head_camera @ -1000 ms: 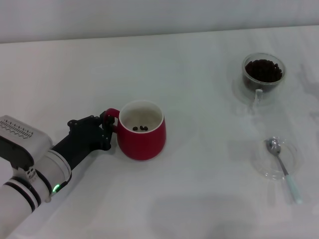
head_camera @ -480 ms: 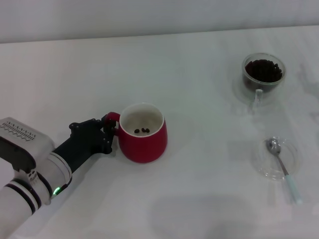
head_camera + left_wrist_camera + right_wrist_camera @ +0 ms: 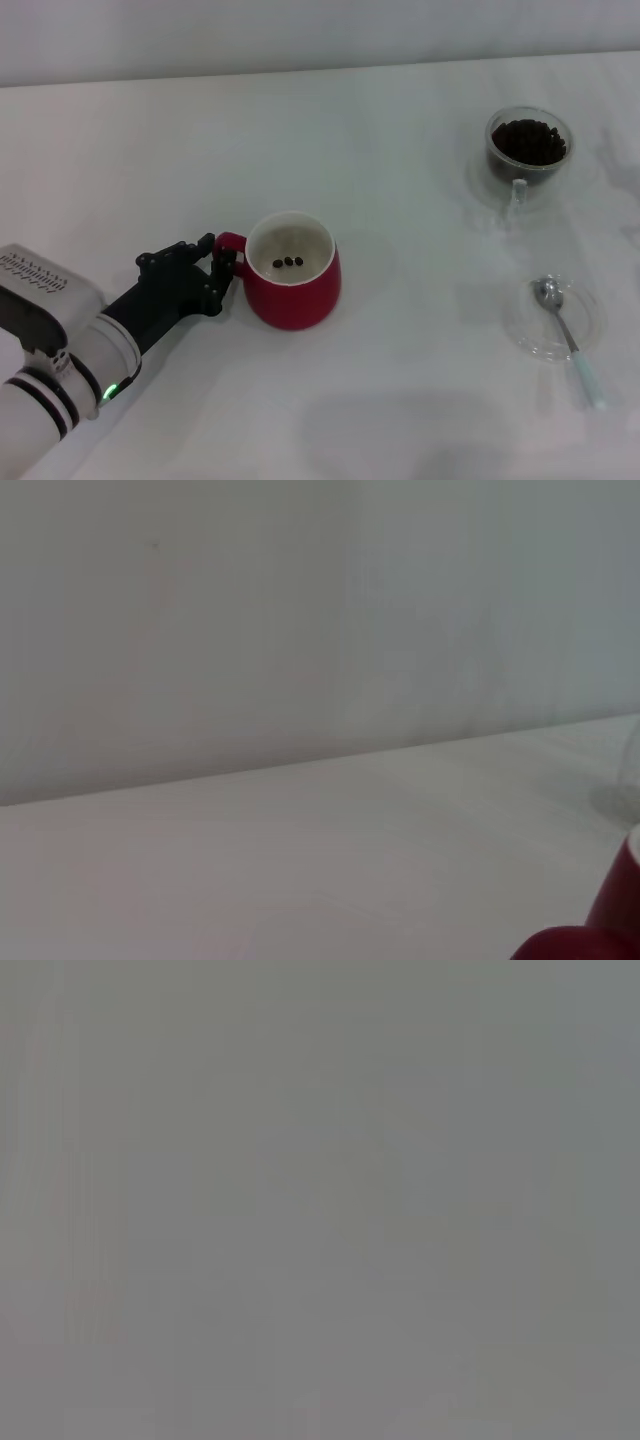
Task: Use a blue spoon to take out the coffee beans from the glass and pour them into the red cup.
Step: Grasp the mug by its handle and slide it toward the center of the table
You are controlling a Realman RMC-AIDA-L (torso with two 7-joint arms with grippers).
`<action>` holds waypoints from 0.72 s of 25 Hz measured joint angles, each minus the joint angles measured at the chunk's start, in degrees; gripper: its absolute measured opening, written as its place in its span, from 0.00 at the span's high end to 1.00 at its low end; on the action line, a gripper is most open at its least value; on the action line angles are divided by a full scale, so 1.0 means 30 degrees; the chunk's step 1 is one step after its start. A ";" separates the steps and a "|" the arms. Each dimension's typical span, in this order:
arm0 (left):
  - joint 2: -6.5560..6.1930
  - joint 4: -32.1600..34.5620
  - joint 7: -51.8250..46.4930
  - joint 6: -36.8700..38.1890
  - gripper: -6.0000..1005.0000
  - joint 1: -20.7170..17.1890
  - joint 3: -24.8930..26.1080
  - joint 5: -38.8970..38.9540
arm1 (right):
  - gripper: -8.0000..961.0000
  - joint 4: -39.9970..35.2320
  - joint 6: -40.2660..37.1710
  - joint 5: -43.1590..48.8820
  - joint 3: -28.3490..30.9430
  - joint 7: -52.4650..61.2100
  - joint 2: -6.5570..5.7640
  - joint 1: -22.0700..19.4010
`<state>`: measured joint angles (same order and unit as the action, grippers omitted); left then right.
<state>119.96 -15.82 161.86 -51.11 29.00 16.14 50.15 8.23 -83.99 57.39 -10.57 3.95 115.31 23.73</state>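
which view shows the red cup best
The head view: the whole red cup shows, a few beans inside, left gripper at its handle. The left wrist view catches only a red sliver; the right wrist view shows nothing.

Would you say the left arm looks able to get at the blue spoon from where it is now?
Probably not easily: the left gripper is at the red cup handle, while the blue spoon lies far across the table on the robot's right side.

Three cameras, one shared corner
Head view looks down over the surface (image 3: 400,400); left wrist view sits low beside the red cup (image 3: 600,930), which both share; right wrist view shows nothing.
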 joint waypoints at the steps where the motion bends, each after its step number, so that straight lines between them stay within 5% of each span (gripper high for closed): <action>1: -0.0009 0.0001 -0.0001 -0.0020 0.81 -0.0043 0.0005 0.0001 | 0.11 0.0000 0.0000 0.0000 0.0000 0.0000 0.0000 0.0000; 18: -0.0107 0.0003 -0.0015 -0.0391 0.25 -0.0672 -0.0106 0.0032 | 0.11 0.0200 -0.0424 0.0013 -0.0134 -0.0001 0.0000 -0.0100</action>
<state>119.63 -15.81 161.82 -52.28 26.99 15.82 50.25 8.83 -85.26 57.43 -10.97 3.95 115.31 23.43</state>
